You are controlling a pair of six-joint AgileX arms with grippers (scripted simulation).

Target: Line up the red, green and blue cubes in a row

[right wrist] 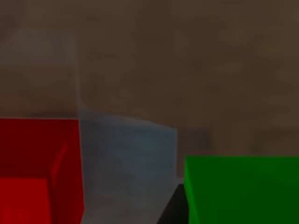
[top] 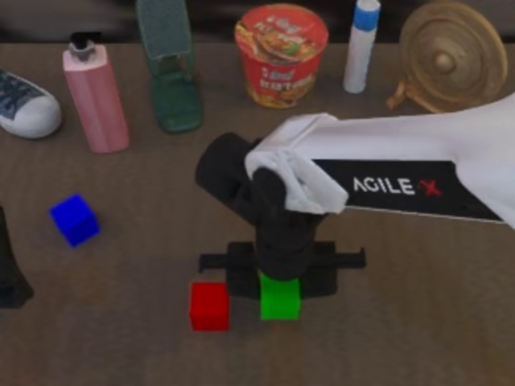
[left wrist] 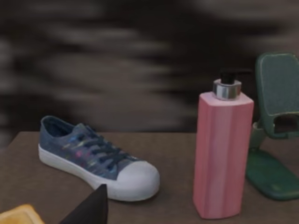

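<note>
Right gripper (top: 279, 283) sits over the green cube (top: 280, 297), near centre; finger state cannot be told. Red cube (top: 209, 305) lies just left. Blue cube (top: 75, 219) lies far left, nearer the left arm.

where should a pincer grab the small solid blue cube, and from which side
Probably from straight above, closing on two opposite side faces of the small solid blue cube. It sits flat but turned askew on the brown table, so the pincer should rotate to match its faces. Nothing stands beside it.
</note>
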